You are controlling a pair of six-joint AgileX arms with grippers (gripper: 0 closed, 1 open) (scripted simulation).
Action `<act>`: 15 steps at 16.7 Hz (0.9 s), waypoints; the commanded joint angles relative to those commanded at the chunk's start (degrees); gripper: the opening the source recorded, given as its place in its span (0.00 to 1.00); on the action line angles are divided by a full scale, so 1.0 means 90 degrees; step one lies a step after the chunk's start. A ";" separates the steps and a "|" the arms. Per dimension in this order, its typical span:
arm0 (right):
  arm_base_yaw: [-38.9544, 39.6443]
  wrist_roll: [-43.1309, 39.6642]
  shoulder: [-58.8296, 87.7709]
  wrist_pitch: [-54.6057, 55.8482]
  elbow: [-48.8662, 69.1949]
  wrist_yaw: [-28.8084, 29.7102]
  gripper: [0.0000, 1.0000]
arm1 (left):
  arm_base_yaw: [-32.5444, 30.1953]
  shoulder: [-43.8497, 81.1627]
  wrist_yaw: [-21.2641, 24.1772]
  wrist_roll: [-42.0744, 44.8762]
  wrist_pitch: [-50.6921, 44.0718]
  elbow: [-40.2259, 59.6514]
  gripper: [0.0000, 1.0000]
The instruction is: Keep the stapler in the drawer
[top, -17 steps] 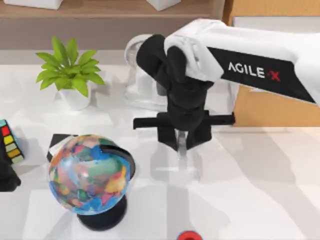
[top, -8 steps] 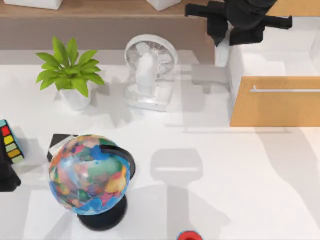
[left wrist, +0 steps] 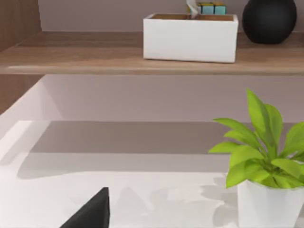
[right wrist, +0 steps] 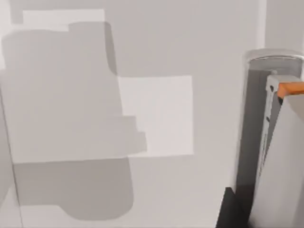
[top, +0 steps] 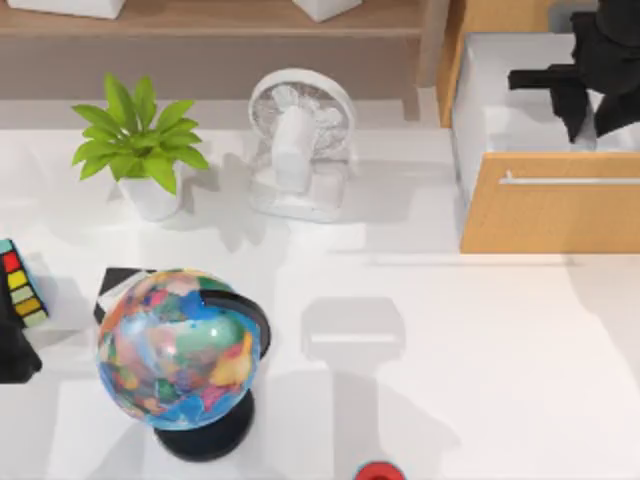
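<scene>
Right gripper (top: pixel 590 105) hangs over the open drawer (top: pixel 548 205) at the top view's far right, its black body above the drawer's white inside. In the right wrist view the stapler (right wrist: pixel 278 156) stands as a pale slim bar with an orange tip, held close against the gripper over the white drawer floor; the jaws appear closed on it, though the fingers themselves are mostly hidden. The drawer's wood front with its thin silver handle (top: pixel 568 181) faces the table. The left arm is parked at the table's left edge, a dark corner of the left gripper (left wrist: pixel 90 216) showing in its wrist view. On the table stand a white fan (top: pixel 300 140), a potted plant (top: pixel 140 145) and a globe (top: pixel 180 345).
</scene>
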 joint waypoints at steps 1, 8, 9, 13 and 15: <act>-0.0023 -0.0103 0.0205 -0.0084 0.0046 -0.0074 0.00 | 0.0000 0.0000 0.0000 0.0000 0.0000 0.0000 1.00; -0.0008 -0.0231 0.0528 -0.0294 0.0101 -0.0231 0.00 | 0.0000 0.0000 0.0000 0.0000 0.0000 0.0000 1.00; -0.0011 -0.0236 0.0518 -0.0279 0.0088 -0.0235 0.00 | 0.0000 0.0000 0.0000 0.0000 0.0000 0.0000 1.00; -0.0022 -0.0236 0.0508 -0.0197 -0.0002 -0.0249 0.00 | 0.0000 0.0000 0.0000 0.0000 0.0000 0.0000 1.00; -0.0024 -0.0239 0.0501 -0.0150 -0.0033 -0.0234 0.00 | 0.0000 0.0000 0.0000 0.0000 0.0000 0.0000 1.00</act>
